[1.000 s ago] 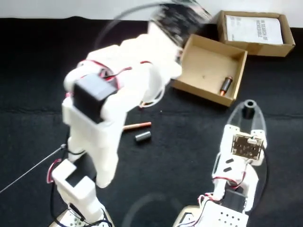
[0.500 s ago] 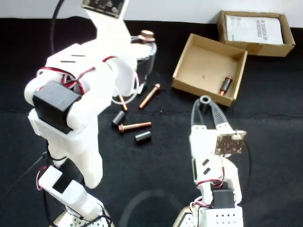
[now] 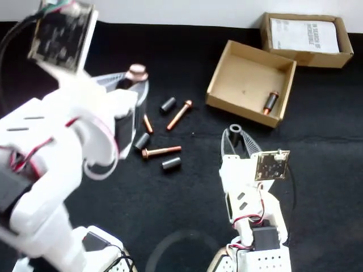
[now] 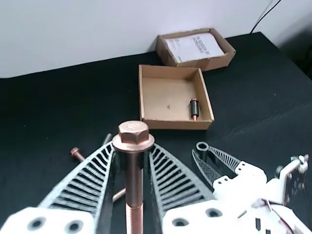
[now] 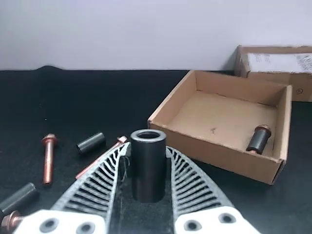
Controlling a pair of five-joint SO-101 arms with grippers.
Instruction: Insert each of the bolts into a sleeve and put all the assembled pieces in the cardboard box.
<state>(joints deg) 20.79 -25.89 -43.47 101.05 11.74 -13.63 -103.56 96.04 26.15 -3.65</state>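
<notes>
Currently, I read the left gripper [image 3: 134, 85] at the left side of the black table [image 3: 317, 170], raised above the surface. Its fingers are closed part-way on the shank of a copper bolt [image 4: 132, 161], which stands upright between them with the hexagonal head on top.

Just right of that gripper, loose parts lie on the table:
- One loose bolt [image 3: 147, 123] lies beside the left gripper, partly hidden by it.
- A second loose bolt [image 3: 179, 114] lies tilted, head toward the cardboard box.
- A third loose bolt [image 3: 161, 151] lies nearly level, head to the left.
- One loose sleeve [image 3: 168, 105] lies near the second bolt's head.
- Another loose sleeve [image 3: 142, 141] lies just beside the third bolt's head.
- A further loose sleeve [image 3: 171, 164] lies just below the third bolt.

Further right, the right gripper [image 3: 237, 141] is closed part-way on a dark sleeve [image 5: 147, 165], held upright with its bore facing up.

Beyond it, the open cardboard box [image 3: 244, 73] holds one assembled piece [image 3: 271, 102] near its right wall. A second box [image 3: 306, 56] with a printed sheet sits at the far right corner.
</notes>
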